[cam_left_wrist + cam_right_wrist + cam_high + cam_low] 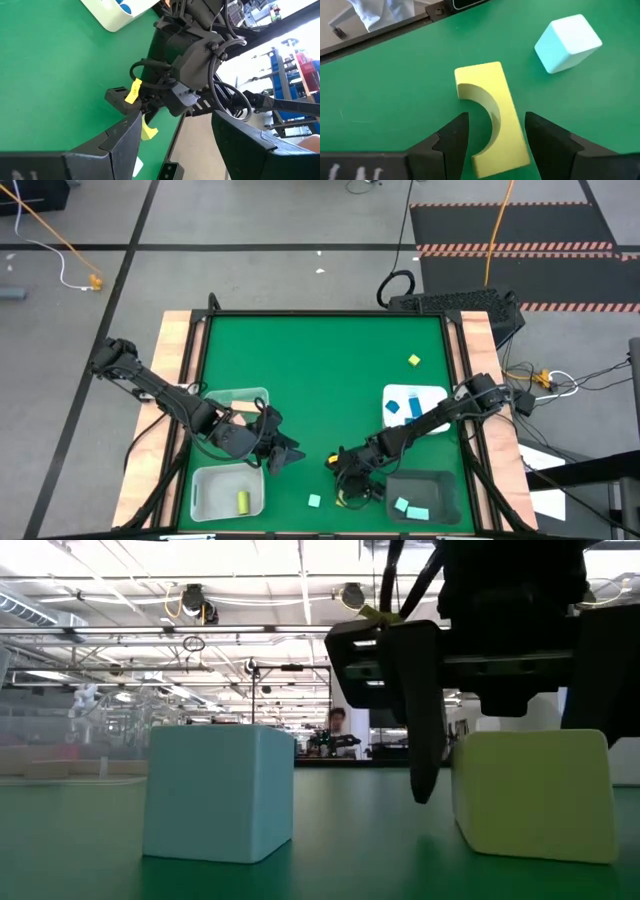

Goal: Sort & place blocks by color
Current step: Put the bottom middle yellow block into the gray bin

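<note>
Nearest the low cam we see two blocks on the green table (320, 360): a light teal cube (220, 792) and a yellow-green arch block (535, 795), w/ one dark finger (420, 710) of the right gripper (492, 132) coming down just beside the arch block. In the right wrist view the arch block (490, 112) lies flat btwn the two fingers, jaws apart on either side of it — we can't tell if the pads touch it, and it sits on the table, not lifted. The teal cube (567, 42) is near it but apart. From above, the right gripper (350, 480) is low at the table's near edge, the teal cube (314, 501) close by. The left gripper (283, 452) sits near mid-table beside the clear tray (262, 395), jaws apart w/ nothing btwn them in its wrist view. Other blocks: a yellow-green one (243, 501) in the near-left tray (200, 490), two teal ones (408, 508) in the dark tray (445, 490), blue ones (412, 408) on the white tray (432, 395), and a loose yellow-green block (414, 360) further back — well apart from both grippers.
</note>
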